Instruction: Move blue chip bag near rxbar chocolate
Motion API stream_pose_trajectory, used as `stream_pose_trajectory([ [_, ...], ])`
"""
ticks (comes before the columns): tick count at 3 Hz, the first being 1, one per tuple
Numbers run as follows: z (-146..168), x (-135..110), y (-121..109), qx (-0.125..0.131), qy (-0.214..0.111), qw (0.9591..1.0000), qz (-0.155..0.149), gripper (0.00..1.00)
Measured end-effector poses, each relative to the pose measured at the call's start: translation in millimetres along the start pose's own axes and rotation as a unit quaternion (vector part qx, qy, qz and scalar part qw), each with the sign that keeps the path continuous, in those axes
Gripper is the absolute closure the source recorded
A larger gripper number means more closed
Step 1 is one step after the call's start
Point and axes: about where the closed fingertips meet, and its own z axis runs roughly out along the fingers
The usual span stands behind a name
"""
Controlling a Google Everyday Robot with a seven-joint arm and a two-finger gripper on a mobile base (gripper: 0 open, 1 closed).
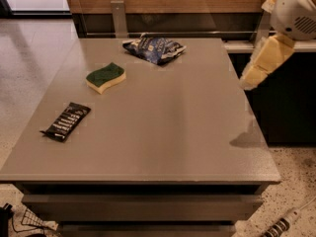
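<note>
The blue chip bag [154, 49] lies crumpled at the table's far edge, near the middle. The rxbar chocolate [66, 121], a flat black wrapper with white text, lies near the table's left edge, far from the bag. My arm [269, 53] comes in from the top right. My gripper [246, 83] is at the arm's lower end, in the air over the table's right edge, well to the right of the bag and holding nothing that shows.
A green-and-yellow sponge [105, 77] lies between the bag and the bar. The grey table [173, 132] has a wooden wall and metal posts [118, 16] behind it. A dark cabinet [286, 102] stands to the right. Cables lie on the floor.
</note>
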Motion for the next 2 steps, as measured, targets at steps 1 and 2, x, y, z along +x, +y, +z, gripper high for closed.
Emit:
stream_pose_trajectory([
  [1, 33, -34, -57, 0.040, -0.086, 0.9942, 0.051, 0.00],
  [2, 71, -73, -95, 0.041, -0.185, 0.9759, 0.108, 0.00],
])
